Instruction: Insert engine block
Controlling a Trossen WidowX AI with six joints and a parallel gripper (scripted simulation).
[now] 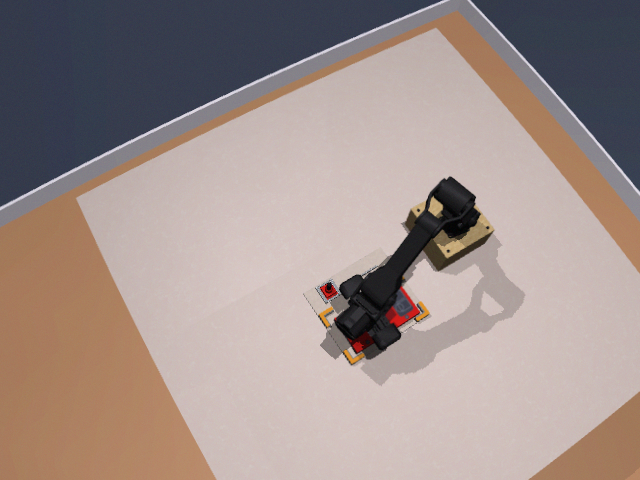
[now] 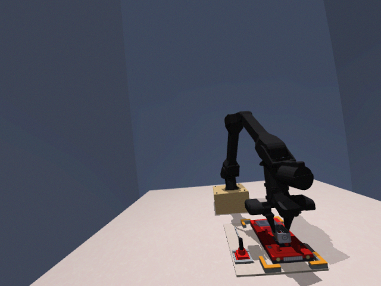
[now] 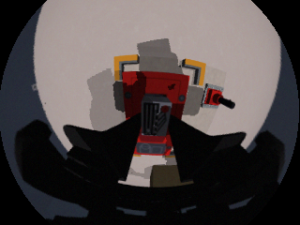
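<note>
The red car body [image 1: 408, 316] [image 2: 292, 254] [image 3: 180, 83] lies flat on a thin board. The grey engine block [image 2: 283, 237] [image 3: 156, 112] has black slots on top and a round mark on its front face. My gripper [image 2: 281, 230] [image 3: 155, 116] is shut on the engine block, one finger on each side, over the middle of the car body. In the exterior view the block stands proud of the body, with dark space under its front end. The block hides most of the opening, and the rib cannot be made out. In the top view the arm hides the block.
Orange corner brackets [image 1: 353, 357] [image 2: 270, 267] [image 3: 126, 60] stand around the car body. A red lever piece with a black stick [image 1: 328, 290] [image 2: 241, 252] [image 3: 216, 97] stands beside it on the board [image 2: 252, 271]. The arm's wooden base [image 1: 467, 241] [image 2: 230, 202] is behind.
</note>
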